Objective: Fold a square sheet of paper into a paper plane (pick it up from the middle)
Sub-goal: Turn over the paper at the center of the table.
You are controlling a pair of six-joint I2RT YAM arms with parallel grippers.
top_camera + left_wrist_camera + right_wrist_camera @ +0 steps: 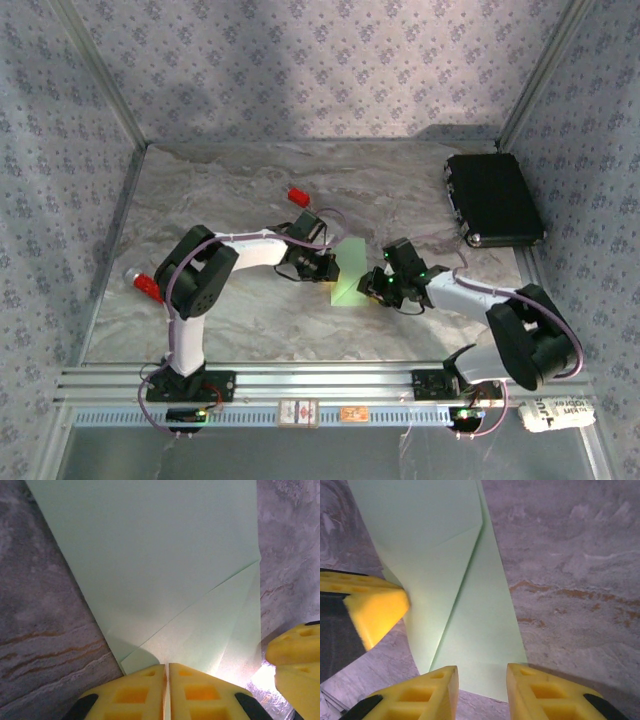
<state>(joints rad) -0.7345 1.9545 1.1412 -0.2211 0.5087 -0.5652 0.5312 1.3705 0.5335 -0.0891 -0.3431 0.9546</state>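
Note:
The square sheet of paper (pixel 350 268) is pale green and folded, with diagonal creases, and sits at the middle of the marble table between both arms. My left gripper (pixel 325 268) is shut on the sheet's left edge; in the left wrist view a thin edge of the paper (pixel 165 570) runs into the closed left gripper (pixel 167 666). My right gripper (pixel 378 285) is open, and in the right wrist view the right gripper (pixel 482 672) straddles one end of the paper (pixel 470 615) without pinching it. The paper plane is still being folded.
A black case (pixel 492 198) lies at the back right. A small red block (pixel 298 194) sits behind the left arm and another red piece (pixel 148 285) near the left wall. An aluminium rail (pixel 330 382) runs along the near edge. Patterned walls enclose the table.

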